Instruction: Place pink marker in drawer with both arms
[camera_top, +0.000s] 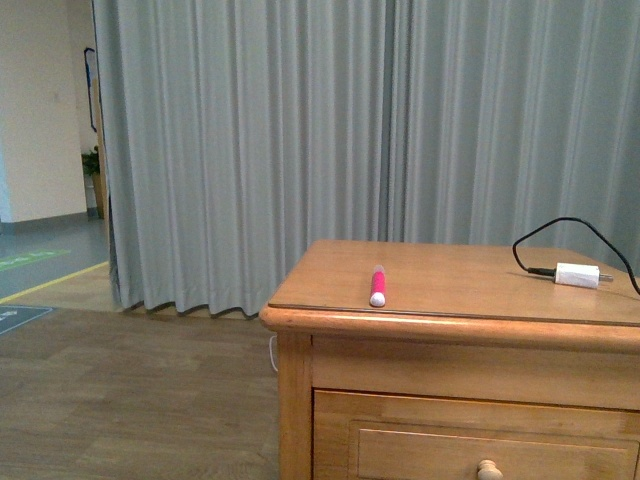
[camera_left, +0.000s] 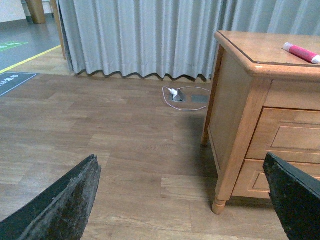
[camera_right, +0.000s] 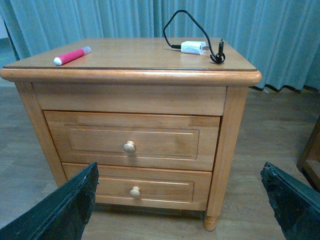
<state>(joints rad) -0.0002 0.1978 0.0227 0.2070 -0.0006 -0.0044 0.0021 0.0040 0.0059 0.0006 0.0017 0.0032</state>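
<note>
Pink marker (camera_top: 378, 285) atop cabinet (camera_top: 460, 275); drawer (camera_right: 100, 142) shut; left gripper (camera_left: 180, 165), right gripper (camera_right: 180, 167) wide, empty; lower knob (camera_right: 135, 191): right wrist view only

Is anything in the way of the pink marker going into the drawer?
Yes: the upper drawer is shut, so its own front blocks the way. The pink marker lies alone on the cabinet top; the white plug adapter sits apart at the other side.
</note>
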